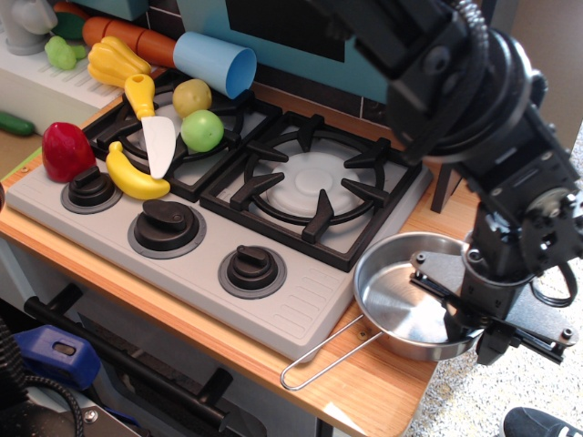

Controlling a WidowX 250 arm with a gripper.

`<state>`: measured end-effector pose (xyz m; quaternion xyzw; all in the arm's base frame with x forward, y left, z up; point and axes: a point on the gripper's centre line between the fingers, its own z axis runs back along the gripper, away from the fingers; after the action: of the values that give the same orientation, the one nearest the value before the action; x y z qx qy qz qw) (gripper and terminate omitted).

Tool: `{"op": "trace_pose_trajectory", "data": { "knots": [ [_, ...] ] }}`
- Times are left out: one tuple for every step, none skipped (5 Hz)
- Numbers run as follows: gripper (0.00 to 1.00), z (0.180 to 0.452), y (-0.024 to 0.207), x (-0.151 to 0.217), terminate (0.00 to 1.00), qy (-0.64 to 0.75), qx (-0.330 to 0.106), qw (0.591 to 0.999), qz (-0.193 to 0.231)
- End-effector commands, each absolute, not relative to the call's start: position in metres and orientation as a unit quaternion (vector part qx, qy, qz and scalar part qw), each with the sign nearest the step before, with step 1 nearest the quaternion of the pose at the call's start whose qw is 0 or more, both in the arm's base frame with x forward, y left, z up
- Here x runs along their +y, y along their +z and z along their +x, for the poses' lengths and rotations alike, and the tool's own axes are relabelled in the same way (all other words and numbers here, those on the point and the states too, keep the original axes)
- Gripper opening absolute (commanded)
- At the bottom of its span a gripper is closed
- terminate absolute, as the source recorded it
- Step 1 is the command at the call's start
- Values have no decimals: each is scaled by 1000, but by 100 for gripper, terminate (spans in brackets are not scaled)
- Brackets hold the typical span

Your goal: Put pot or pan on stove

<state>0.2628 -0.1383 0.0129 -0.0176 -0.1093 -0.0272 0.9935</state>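
Only one view. Pan [404, 293] is sitting on the wooden counter [383, 387] just right of the stove [301, 314], handle pointing front-left. Gripper [469, 335] is straddling the pan's right rim, one finger inside, one outside; jaws look narrow, but can't tell if they're clamping. Grasp step, I'd judge. Next: secure grip, lift, carry left onto the free right burner [314, 182].

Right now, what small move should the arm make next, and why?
Probably close the gripper on the pan's right rim. One finger looks to sit inside the wall and one outside, so the rim seems to lie between them. The pan rests on the wooden counter beside the stove, not on it, and the near burner is bare.
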Motion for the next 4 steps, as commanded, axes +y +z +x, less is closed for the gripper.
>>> {"op": "trace_pose_trajectory", "data": {
  "knots": [
    [0, 272, 41, -138, 0, -20, -105, 994, 2],
    [0, 269, 59, -138, 0, -23, -92, 995, 34],
    [0, 269, 77, -129, 0, -37, -92, 992, 78],
    [0, 274, 95, -111, 0, -61, -94, 988, 102]
  ]
}}
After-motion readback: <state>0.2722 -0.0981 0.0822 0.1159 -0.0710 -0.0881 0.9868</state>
